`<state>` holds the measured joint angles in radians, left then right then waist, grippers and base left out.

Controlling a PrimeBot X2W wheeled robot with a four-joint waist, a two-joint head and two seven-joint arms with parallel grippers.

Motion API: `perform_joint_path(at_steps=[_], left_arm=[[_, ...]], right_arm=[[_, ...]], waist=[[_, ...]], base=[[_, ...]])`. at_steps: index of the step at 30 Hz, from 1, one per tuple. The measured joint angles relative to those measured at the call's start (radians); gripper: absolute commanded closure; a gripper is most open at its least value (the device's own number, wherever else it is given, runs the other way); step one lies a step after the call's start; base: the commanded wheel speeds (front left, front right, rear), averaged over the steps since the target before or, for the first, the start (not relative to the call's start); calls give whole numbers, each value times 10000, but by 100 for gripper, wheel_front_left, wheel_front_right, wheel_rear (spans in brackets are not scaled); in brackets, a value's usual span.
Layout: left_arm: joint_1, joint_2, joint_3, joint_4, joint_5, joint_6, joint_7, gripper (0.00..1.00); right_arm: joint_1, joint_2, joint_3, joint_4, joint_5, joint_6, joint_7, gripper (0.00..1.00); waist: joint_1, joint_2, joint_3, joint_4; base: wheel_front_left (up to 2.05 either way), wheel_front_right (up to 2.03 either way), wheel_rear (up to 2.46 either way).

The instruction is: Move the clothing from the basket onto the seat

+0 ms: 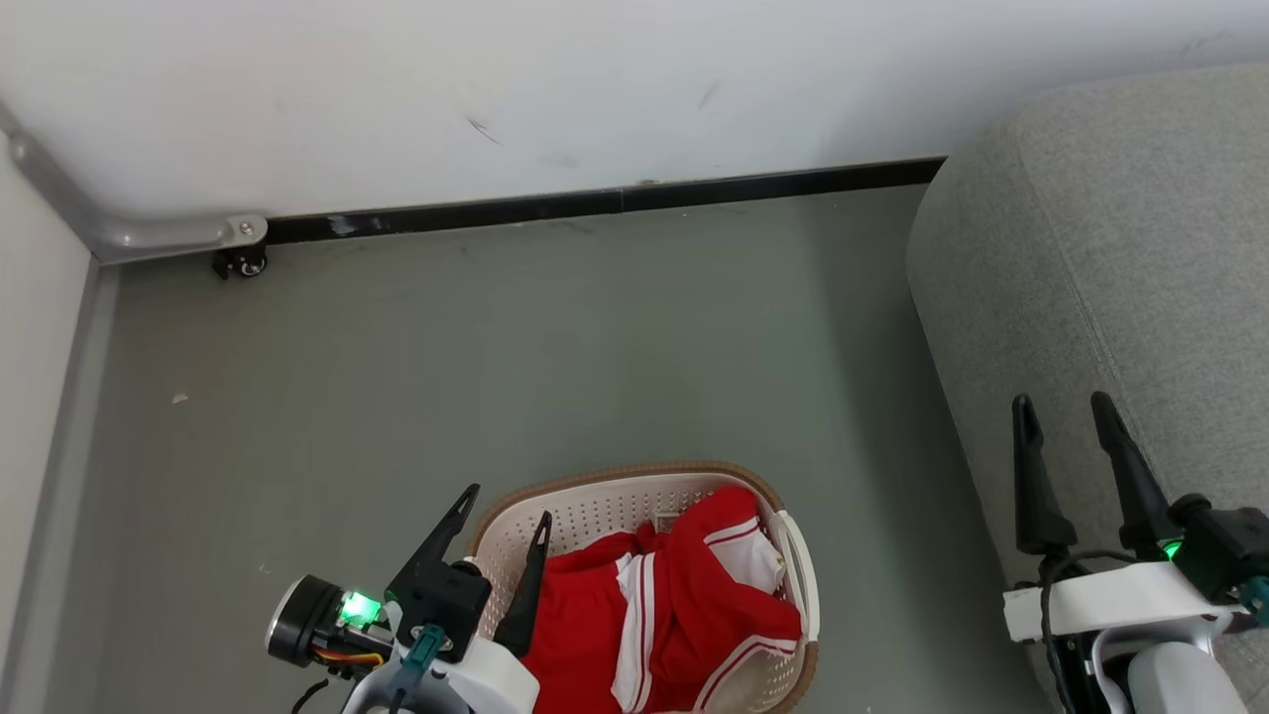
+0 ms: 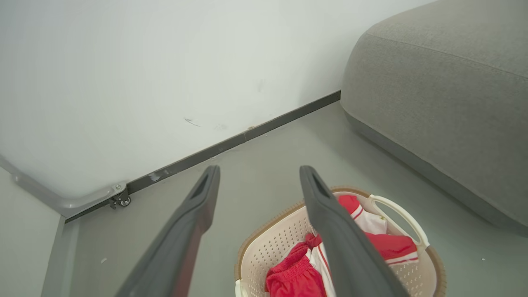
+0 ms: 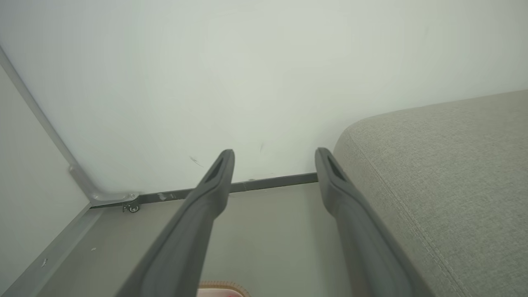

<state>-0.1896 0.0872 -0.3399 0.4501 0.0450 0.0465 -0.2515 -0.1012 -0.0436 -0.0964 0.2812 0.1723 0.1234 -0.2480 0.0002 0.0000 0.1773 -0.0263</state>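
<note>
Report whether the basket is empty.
Not empty: the red and white clothing lies bunched inside the basket, reaching up near its rim.

Head view: the floor [image 1: 496, 347] is flat, grey-green and matte, evenly lit. At 12 o'clock stands a white wall [image 1: 595, 79] with dark scuff marks [image 1: 484, 129]. A black skirting strip [image 1: 595, 203] runs along its base. At 9 o'clock a pale side panel [image 1: 30, 347] meets the floor. At 10 o'clock a grey metal rail [image 1: 149, 233] ends above a small black caster [image 1: 241, 263]. A pale speck [image 1: 179, 398] lies on the floor.
</note>
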Motion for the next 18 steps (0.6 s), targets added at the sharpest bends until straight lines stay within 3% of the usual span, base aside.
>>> perform_joint_path(at_steps=[18], left_arm=[[-1231,69,-476,1521,566,-305,-10,0]], right_arm=[[-705,-2,-27,-865,614,0,-13,0]], waist=[[0,0,1672,-572]], base=[[0,0,0]])
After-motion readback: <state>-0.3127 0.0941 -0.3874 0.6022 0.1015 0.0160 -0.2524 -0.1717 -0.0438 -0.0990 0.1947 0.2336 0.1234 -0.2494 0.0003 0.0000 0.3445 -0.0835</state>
